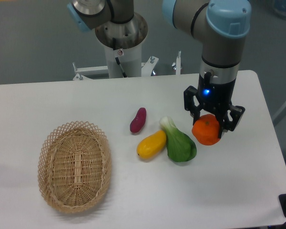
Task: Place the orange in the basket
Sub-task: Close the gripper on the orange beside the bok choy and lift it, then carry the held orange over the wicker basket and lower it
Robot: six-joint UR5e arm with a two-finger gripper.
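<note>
The orange [206,130] is a round bright orange fruit above the white table, next to a green vegetable in the picture. My gripper [211,125] comes down from above, its black fingers on either side of the orange's top and closed against it. The orange hangs well above the table. The basket [74,165] is an oval tan wicker basket at the front left, far from the gripper, and nothing lies in it.
A green bok choy [179,141] lies just left of the orange in the picture. A yellow-orange mango-like fruit [151,144] and a purple sweet potato [137,120] lie further left. The arm's base [120,36] stands behind the table's back edge.
</note>
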